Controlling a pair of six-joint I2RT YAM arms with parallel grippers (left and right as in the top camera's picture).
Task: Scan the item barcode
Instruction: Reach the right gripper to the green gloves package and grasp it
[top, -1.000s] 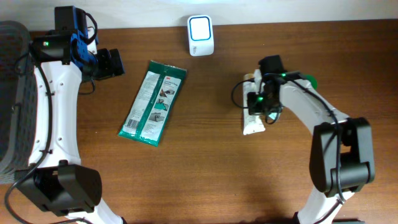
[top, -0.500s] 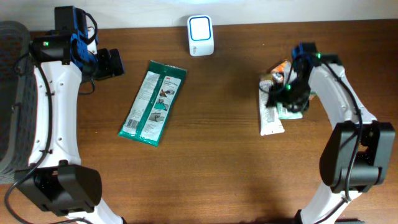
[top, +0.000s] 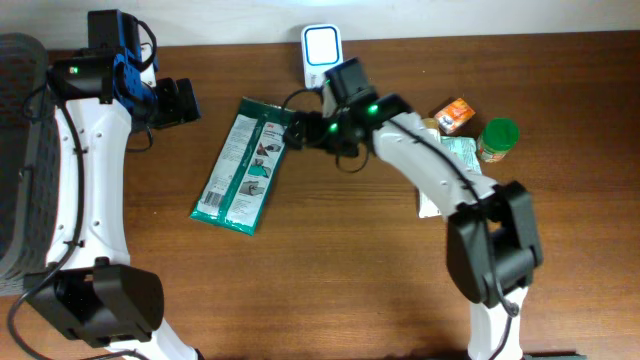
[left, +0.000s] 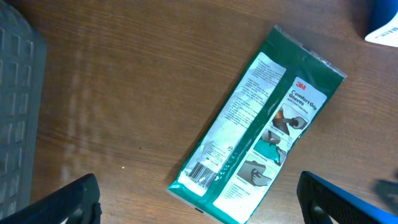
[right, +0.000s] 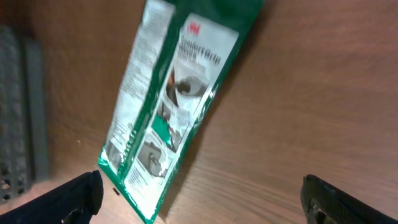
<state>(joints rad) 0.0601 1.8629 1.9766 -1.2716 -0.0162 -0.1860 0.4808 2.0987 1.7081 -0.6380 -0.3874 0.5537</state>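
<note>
A green and white glove packet (top: 245, 165) lies flat on the wooden table, printed side up, its barcode (left: 202, 171) at the near end. The white scanner (top: 322, 55) stands at the back edge. My right gripper (top: 297, 131) hovers open by the packet's upper right corner, holding nothing; its wrist view shows the packet (right: 171, 106) between and ahead of the fingertips (right: 74, 196). My left gripper (top: 183, 102) is open and empty, up left of the packet, which lies ahead of it (left: 261, 124).
A white pouch (top: 440, 178), an orange box (top: 455, 113) and a green-lidded jar (top: 498, 138) sit together at the right. A grey basket (top: 20, 150) stands off the table's left edge.
My right gripper let go of the white pouch at the right, opened, and swung left across the table to the green packet. The left arm stayed still.
</note>
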